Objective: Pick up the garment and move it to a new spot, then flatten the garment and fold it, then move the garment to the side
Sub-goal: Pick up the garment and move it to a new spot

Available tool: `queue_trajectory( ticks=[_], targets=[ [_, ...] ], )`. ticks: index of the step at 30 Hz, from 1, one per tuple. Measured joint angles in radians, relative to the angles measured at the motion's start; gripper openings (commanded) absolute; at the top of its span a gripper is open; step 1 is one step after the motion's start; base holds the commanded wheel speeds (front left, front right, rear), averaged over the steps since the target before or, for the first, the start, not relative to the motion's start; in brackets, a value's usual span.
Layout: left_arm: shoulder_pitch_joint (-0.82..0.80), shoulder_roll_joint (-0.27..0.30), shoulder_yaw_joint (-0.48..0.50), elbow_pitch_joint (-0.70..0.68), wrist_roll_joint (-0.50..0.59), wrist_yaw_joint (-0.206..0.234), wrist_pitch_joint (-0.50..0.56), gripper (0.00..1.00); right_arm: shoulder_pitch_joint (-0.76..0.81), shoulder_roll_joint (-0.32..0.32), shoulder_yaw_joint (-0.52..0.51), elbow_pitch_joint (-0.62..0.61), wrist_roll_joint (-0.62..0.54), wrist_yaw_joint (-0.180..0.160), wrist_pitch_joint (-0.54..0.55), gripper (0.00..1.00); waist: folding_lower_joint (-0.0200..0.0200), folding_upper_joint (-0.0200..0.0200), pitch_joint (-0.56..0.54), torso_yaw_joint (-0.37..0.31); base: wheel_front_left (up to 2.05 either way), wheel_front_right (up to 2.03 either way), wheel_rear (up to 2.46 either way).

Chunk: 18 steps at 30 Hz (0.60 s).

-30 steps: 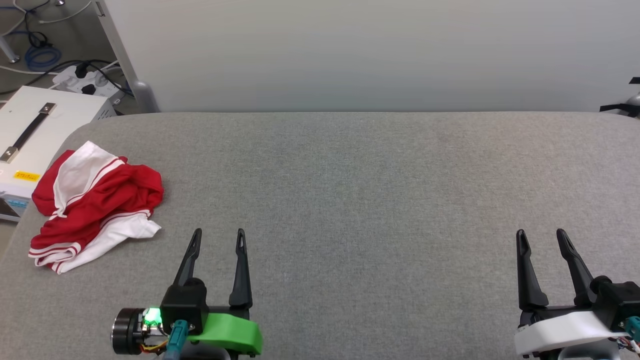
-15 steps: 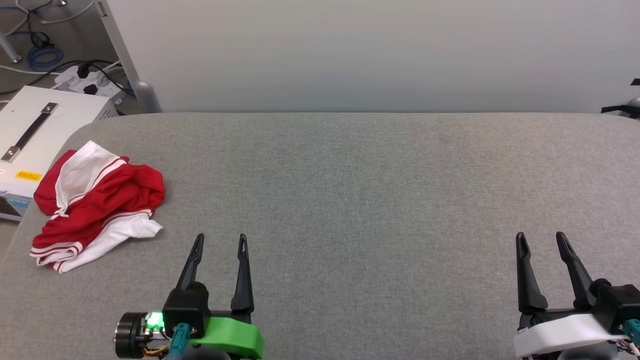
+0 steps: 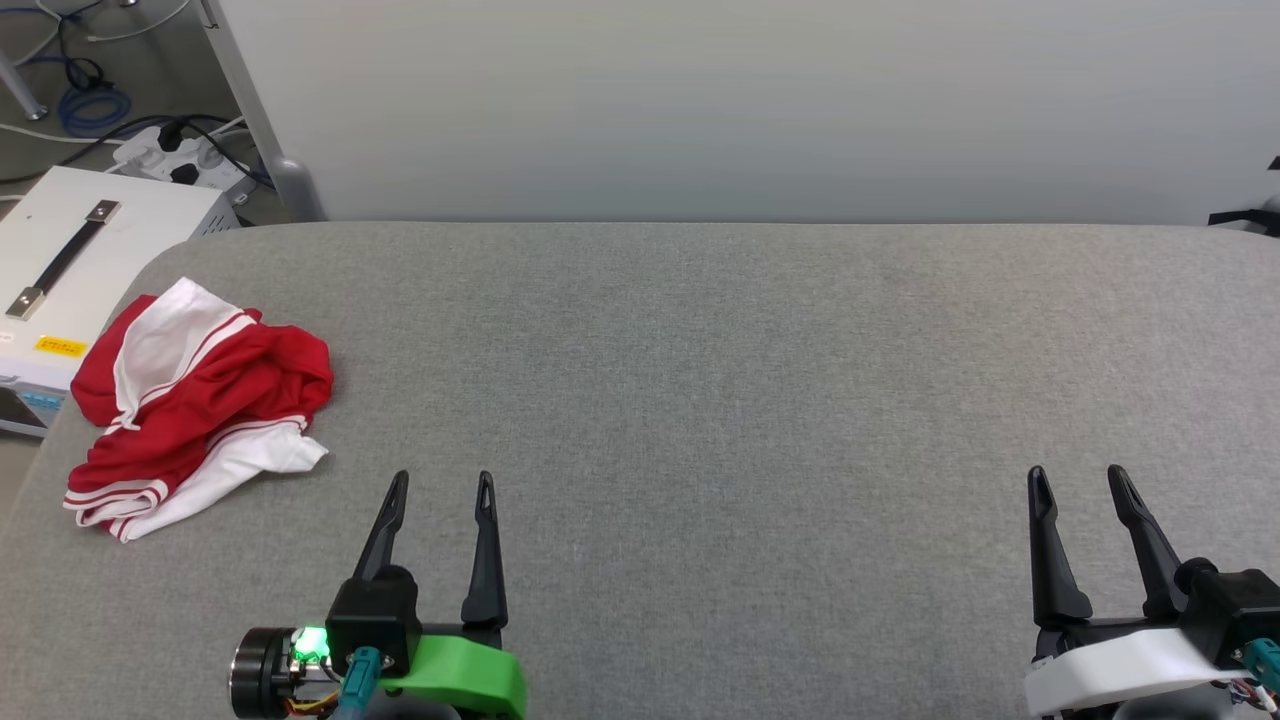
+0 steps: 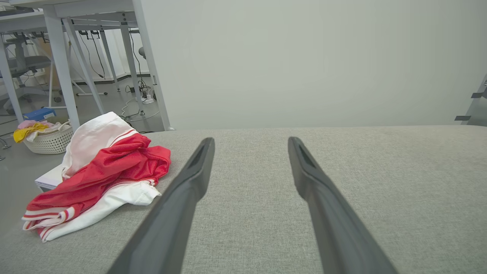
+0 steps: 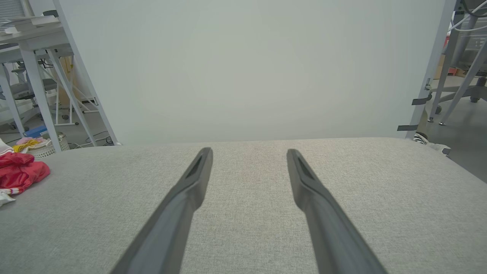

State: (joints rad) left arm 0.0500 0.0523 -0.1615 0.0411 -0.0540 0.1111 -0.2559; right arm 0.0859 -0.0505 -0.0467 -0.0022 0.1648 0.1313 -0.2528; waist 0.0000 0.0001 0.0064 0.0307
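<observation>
Obs: Both the left gripper (image 3: 441,477) and right gripper (image 3: 1076,470) sit a bit lower in head view vs 1 s ago. Whole pic shifted slightly too, so cam moved. The garment (image 3: 200,400) lies as it did on the table (image 3: 700,380).
Op: Left state?
Obs: Spread wide, nothing btwn fingers, over bare grey cloth near the front edge, tips pointing fwd.
Op: Right?
Obs: Same, fully apart and empty, far to the right, well apart from the left one.
Op: Garment?
Obs: Crumpled heap at the table's left edge, fwd and left of the left gripper, near but not touching. Red w/ white sleeves and striped trim.
Op: Around it?
Obs: White box (image 3: 60,260) w/ black handle just past that edge, pale backdrop panel (image 3: 700,100) behind the table, basket (image 4: 47,139) of laundry on the floor.
</observation>
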Motion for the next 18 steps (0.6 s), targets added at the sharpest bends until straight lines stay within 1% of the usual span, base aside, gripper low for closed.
queue_trajectory(
  ticks=[9, 18],
  targets=[
    [-0.001, 0.000, 0.003, 0.005, 0.000, 0.000, 0.000, 1.00, 0.000, 0.000, 0.000, 0.000, -0.002, 0.000, -0.003, 1.00, 0.0000, 0.0000, 0.008, 0.022, 0.00, 0.00, 0.00],
    [-0.004, 0.000, 0.018, 0.008, -0.015, 0.002, 0.000, 1.00, 0.000, 0.000, 0.006, -0.003, -0.002, 0.000, -0.004, 1.00, 0.0000, 0.0000, 0.021, 0.081, 0.00, 0.00, 0.00]
  ],
)
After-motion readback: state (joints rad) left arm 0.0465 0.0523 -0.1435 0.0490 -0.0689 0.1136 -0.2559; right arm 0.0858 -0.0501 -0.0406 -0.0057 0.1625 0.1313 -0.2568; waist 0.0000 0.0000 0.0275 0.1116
